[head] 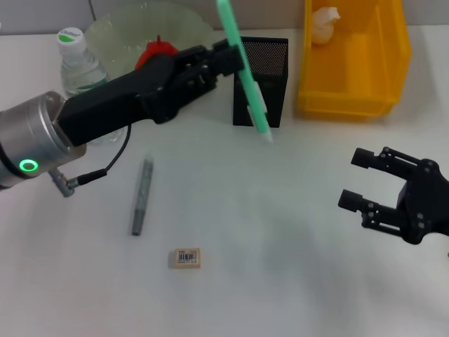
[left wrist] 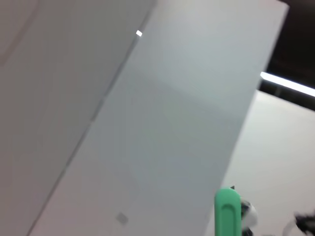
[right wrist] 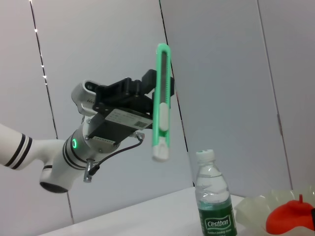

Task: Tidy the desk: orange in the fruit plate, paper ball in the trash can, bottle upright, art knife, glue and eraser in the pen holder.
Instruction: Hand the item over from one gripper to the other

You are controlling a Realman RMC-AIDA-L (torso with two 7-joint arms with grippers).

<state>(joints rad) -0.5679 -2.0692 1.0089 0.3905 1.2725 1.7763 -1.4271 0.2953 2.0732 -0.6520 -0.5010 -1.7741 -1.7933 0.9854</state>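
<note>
1. White tabletop, the desk [head: 280, 267], filled the head view from edge to edge.
2. Yellow plastic trash can [head: 351, 98] sat at the upper right of the head view, with the paper ball [head: 324, 24] lying inside it against the left wall.
3. Pale-green fruit plate [head: 119, 31] sat at the upper left behind the left arm; the orange [head: 156, 50] lay in it, partly hidden by the arm.
4. The left gripper [head: 226, 57] hung above the desk at upper centre, clamped on the green art knife [head: 247, 84]. The knife pointed steeply down, its lower end in front of the pen holder's face in the head view; whether it was over the opening could not be told.
5. The right gripper [head: 359, 182] was well above the desk at the right edge of the head view, its fingers [head: 365, 159] spread wide and holding nothing.
6. The black mesh pen holder [head: 270, 70] stood upright between plate and trash can.
7. The bottle [head: 78, 67] stood upright at the far left, cap on, just beside the plate.
8. A grey glue stick [head: 142, 196] lay flat at centre left.
9. The eraser [head: 186, 258] lay flat near the glue, barcode sticker up, toward the lower edge.
</note>
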